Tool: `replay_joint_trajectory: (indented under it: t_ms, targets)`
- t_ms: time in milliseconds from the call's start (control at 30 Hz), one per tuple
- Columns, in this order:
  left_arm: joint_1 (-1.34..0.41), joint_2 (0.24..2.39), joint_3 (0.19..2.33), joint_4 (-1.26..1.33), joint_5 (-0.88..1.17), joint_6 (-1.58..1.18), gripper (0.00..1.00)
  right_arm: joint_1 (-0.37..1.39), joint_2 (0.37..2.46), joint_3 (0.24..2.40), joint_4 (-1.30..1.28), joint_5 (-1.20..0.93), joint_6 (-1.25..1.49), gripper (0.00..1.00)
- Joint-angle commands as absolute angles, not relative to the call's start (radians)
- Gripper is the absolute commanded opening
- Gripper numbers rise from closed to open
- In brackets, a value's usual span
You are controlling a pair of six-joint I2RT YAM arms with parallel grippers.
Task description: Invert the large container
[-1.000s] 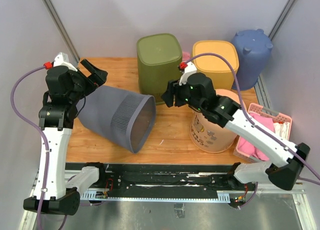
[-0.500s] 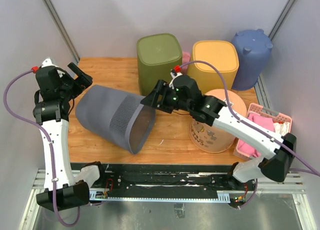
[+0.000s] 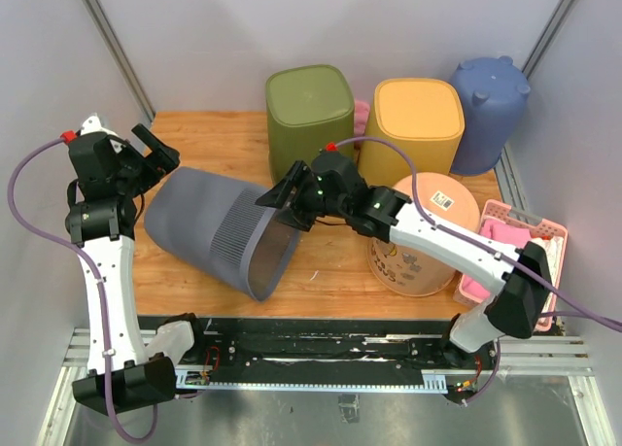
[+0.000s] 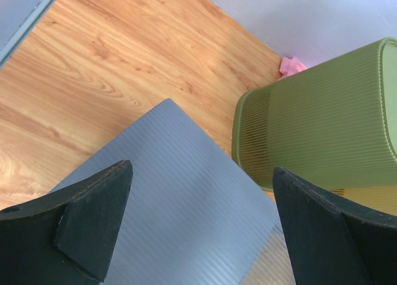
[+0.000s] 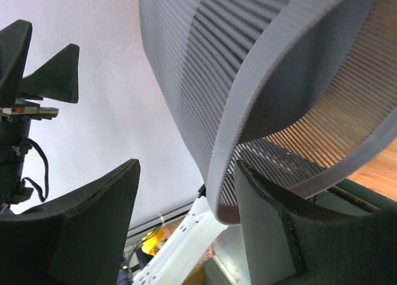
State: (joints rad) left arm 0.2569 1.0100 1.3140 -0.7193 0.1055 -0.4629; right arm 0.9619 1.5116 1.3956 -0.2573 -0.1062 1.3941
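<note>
The large container (image 3: 214,227) is a grey ribbed bin lying on its side on the wooden table, with its mouth facing front right. My left gripper (image 3: 160,147) is open and hovers over the bin's closed end; the left wrist view shows the grey wall (image 4: 180,210) between its spread fingers, not touching. My right gripper (image 3: 279,203) is open at the top of the bin's mouth. In the right wrist view the rim (image 5: 223,173) stands between the two fingers, one inside the bin and one outside, with a gap left on the outer side.
An olive bin (image 3: 309,116), a yellow bin (image 3: 418,120) and a blue bin (image 3: 489,101) stand upside down along the back. A peach printed bucket (image 3: 423,242) and a pink basket (image 3: 515,257) are at the right. The olive bin (image 4: 322,117) stands close behind the grey one.
My right gripper has moved left from beside the peach bucket to the grey bin's rim and now straddles it. My left arm drew back to the left, then held still.
</note>
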Motion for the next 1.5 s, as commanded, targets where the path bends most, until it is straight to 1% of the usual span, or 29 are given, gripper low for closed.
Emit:
replay_joint_trajectory:
  t_ms: [0, 67, 200, 267, 333, 367, 433, 500, 567, 667, 800, 967, 1100, 1300, 1467]
  targets:
    - [0.265, 1.001, 1.307, -0.685, 0.113, -0.438, 0.99, 0.984, 1.587, 1.422, -0.194, -0.203, 1.496, 0.61]
    - [0.265, 0.997, 1.306, -0.68, 0.117, -0.437, 0.99, 0.992, 1.622, 1.437, -0.165, -0.235, 1.502, 0.52]
    - [0.265, 0.988, 1.297, -0.673, 0.088, -0.428, 0.99, 1.011, 1.672, 1.471, -0.176, -0.26, 1.483, 0.37]
    - [0.266, 0.979, 1.283, -0.661, 0.072, -0.432, 0.99, 1.012, 1.681, 1.466, -0.165, -0.273, 1.477, 0.25]
    - [0.266, 0.972, 1.276, -0.656, 0.066, -0.432, 0.99, 1.011, 1.675, 1.437, -0.113, -0.275, 1.474, 0.08]
    - [0.266, 0.971, 1.274, -0.656, 0.065, -0.431, 0.99, 1.011, 1.672, 1.423, -0.081, -0.275, 1.466, 0.01]
    - [0.267, 0.971, 1.275, -0.655, 0.062, -0.432, 0.99, 1.008, 1.67, 1.393, 0.035, -0.287, 1.433, 0.0]
    - [0.267, 0.967, 1.275, -0.649, 0.062, -0.433, 0.99, 1.002, 1.673, 1.339, 0.209, -0.327, 1.406, 0.0]
    - [0.267, 0.962, 1.274, -0.64, 0.066, -0.434, 0.99, 0.994, 1.692, 1.261, 0.503, -0.371, 1.418, 0.0]
    - [0.267, 0.961, 1.284, -0.642, 0.073, -0.433, 0.99, 0.991, 1.757, 1.17, 0.894, -0.382, 1.509, 0.0]
    - [0.267, 0.987, 1.335, -0.699, 0.065, -0.404, 0.99, 0.983, 1.825, 1.119, 1.2, -0.376, 1.572, 0.0]
    - [0.267, 1.005, 1.365, -0.733, 0.072, -0.392, 0.99, 0.953, 1.835, 0.995, 1.34, -0.382, 1.565, 0.0]
    - [0.267, 1.01, 1.347, -0.718, 0.092, -0.403, 0.99, 0.926, 1.884, 0.911, 1.53, -0.389, 1.598, 0.01]
    - [0.267, 1.02, 1.36, -0.723, 0.079, -0.398, 0.99, 0.92, 1.879, 0.831, 1.524, -0.41, 1.58, 0.01]
    - [0.267, 1.051, 1.449, -0.788, 0.035, -0.387, 0.99, 0.918, 1.92, 0.814, 1.531, -0.415, 1.556, 0.0]
